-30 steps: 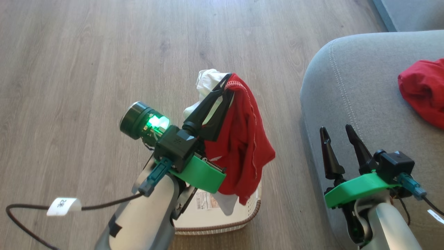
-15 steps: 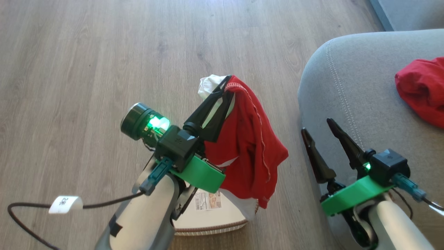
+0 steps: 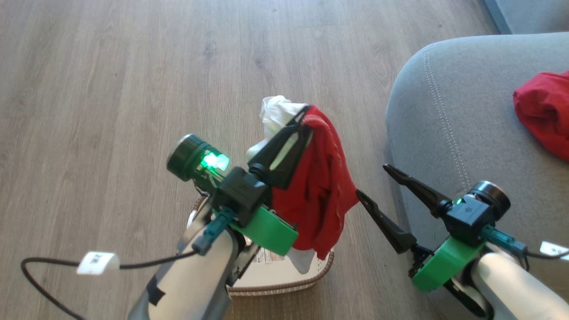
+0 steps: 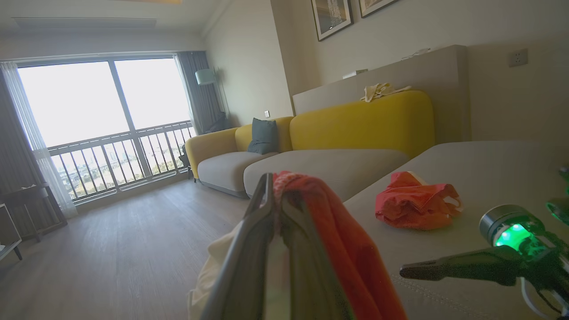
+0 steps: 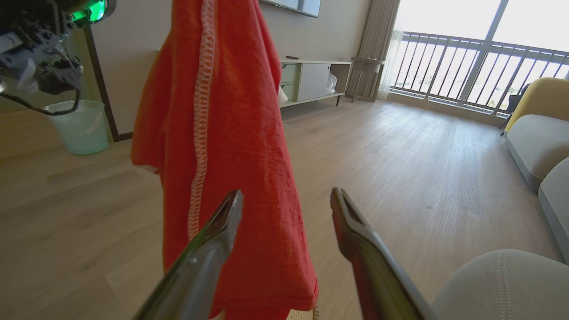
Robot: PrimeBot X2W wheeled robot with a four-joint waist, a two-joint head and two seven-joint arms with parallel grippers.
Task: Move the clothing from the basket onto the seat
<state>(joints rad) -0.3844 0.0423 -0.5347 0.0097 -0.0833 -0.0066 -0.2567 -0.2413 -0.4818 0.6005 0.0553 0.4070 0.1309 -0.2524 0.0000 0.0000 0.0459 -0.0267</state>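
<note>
- since a second ago my right gripper [image 3: 372,179] has swung off the edge of the seat [image 3: 444,124] toward the clothing [image 3: 324,191] that i hold up; its jaws stand wide, released, grasping nothing.
- on the seat one red garment [image 3: 544,111] already lies, so that much is done.
- the clothing left to move, red with a white panel, hangs from the jaws of my left gripper [image 3: 305,114], clenched on its upper fold; its lower end dangles over the basket [image 3: 326,266], beside the seat, not on it.
- the basket stands on the floor [image 3: 133,89]; my forearm [image 3: 191,284] hides part of it, so i cannot tell if more lies inside.
- i judge what remains: carry this piece across and let go.
- the paper label [image 3: 272,257] on the basket's bottom and the white tag [image 3: 98,262] on my cable [image 3: 146,261] carry print too small to read.
</note>
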